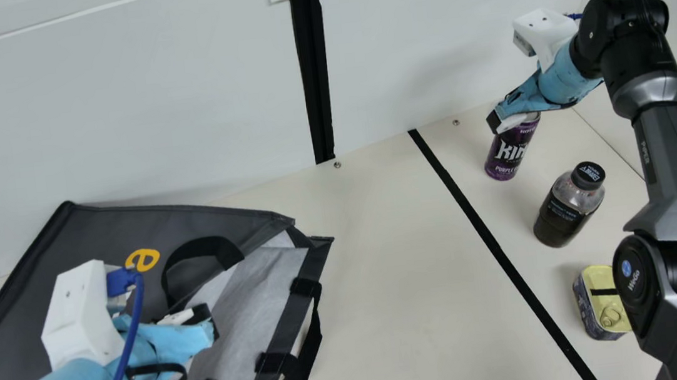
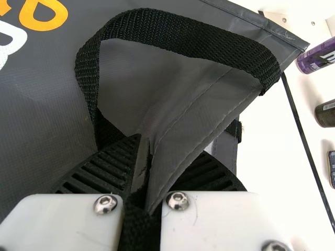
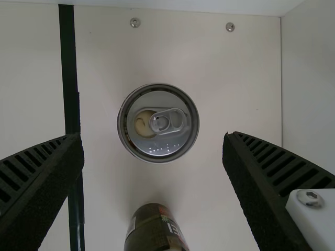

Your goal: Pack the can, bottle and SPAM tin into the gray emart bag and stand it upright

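Left gripper (image 1: 206, 320): clenched on bag (image 1: 85, 232) edge. Right gripper (image 1: 502, 122): spread at can (image 1: 506, 155), near worktop's (image 1: 397, 265) far right corner. Right wrist view: pull tab (image 3: 177, 121).

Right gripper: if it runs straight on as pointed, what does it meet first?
Likely the purple can, top first: the right gripper aims down at its lid, jaws open wide enough to pass either side. How much gap remains above the can is unclear.
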Robot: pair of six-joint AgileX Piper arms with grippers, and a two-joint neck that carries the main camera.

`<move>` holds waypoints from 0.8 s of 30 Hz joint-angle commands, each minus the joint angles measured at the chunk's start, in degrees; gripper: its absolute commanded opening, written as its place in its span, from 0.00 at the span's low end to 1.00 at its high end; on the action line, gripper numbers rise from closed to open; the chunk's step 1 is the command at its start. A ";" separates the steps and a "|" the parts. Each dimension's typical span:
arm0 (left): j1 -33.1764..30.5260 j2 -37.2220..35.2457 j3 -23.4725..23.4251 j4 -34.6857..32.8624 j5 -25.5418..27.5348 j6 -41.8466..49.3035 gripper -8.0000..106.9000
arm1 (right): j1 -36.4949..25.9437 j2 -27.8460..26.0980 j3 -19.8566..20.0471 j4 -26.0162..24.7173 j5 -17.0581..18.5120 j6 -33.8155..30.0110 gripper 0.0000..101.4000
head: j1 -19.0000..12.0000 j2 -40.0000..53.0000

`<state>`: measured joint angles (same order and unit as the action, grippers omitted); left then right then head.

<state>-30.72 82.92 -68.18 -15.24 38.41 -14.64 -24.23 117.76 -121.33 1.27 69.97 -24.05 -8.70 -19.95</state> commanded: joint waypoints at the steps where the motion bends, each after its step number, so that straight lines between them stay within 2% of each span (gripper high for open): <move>1: 0.00 0.00 0.00 0.00 0.00 0.00 0.00 | -0.13 0.63 -0.16 -0.02 -0.07 0.03 0.94 | -1.30 -0.05; 14: 0.00 0.00 0.00 0.00 0.00 0.00 0.00 | -0.85 5.07 -1.48 0.87 -0.07 -0.44 0.94 | -1.30 -0.05; 23: 0.00 0.00 0.00 0.00 0.00 0.00 0.00 | -0.87 8.21 -3.80 1.91 -0.07 -1.23 0.94 | -1.30 -0.05; 24: 0.00 0.00 0.00 0.00 0.00 0.00 0.00 | -0.87 8.52 -4.11 2.09 -0.07 -1.39 0.87 | -1.30 -0.05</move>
<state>-30.72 82.92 -68.18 -15.24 38.41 -14.64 -25.12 126.10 -125.27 3.27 69.88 -25.14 -8.70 -19.95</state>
